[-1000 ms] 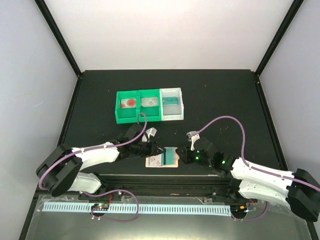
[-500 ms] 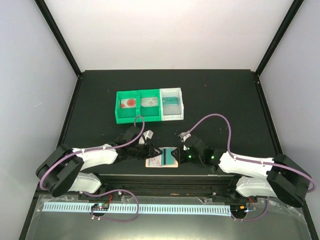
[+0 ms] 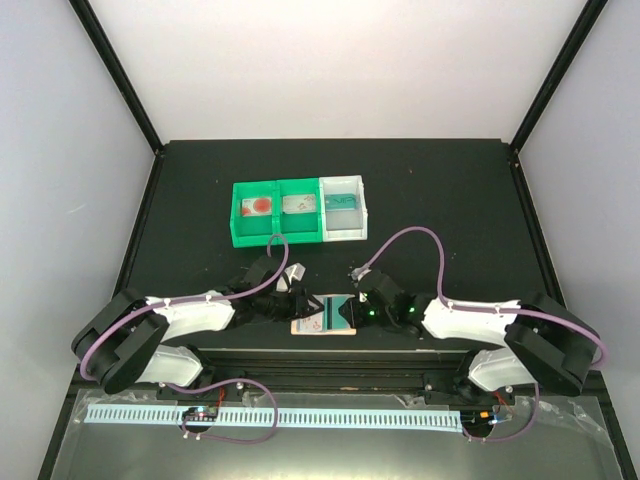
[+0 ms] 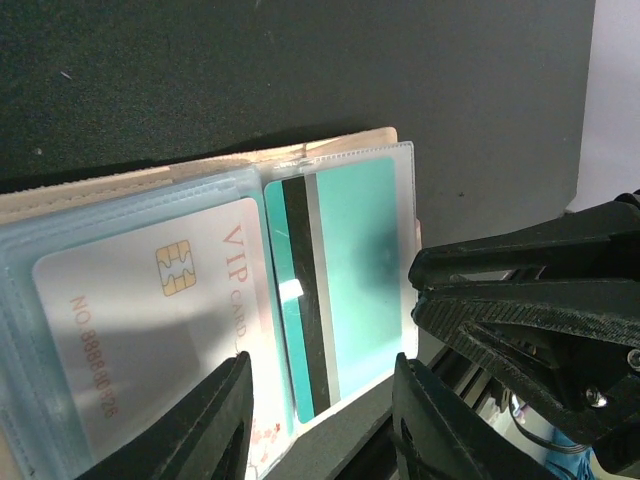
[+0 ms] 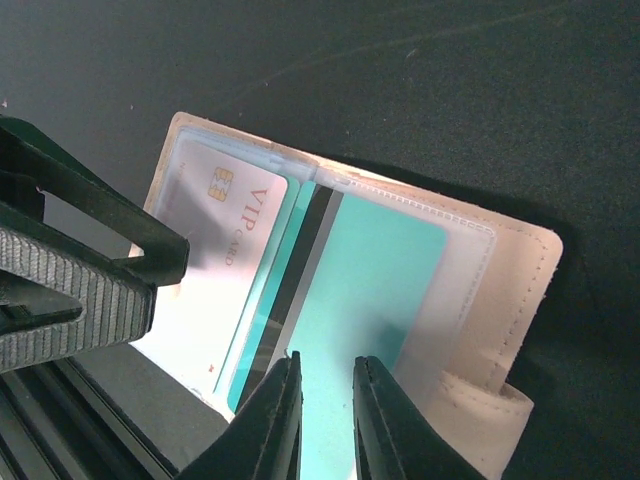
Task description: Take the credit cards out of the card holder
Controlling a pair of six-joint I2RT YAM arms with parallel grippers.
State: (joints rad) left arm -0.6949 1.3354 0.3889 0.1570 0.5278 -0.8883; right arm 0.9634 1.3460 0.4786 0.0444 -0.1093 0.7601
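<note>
Black table (image 3: 450, 200) carries green-and-white bin tray (image 3: 275, 238), 3 compartments, toward back. Card holder (image 3: 312, 326) lies open near front edge, well apart from tray, between 2 grippers. Clear sleeves show white VIP card (image 4: 150, 330) on left and teal credit card (image 5: 375, 290) on right, stripe up. Left gripper (image 4: 320, 365) — fingers apart astride holder's edge, cannot tell whether it grips. Right gripper (image 5: 325, 360) — fingers all but closed, tips over teal credit card.

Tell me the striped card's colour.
Credit card is teal with a black stripe; clearest in left wrist view.
</note>
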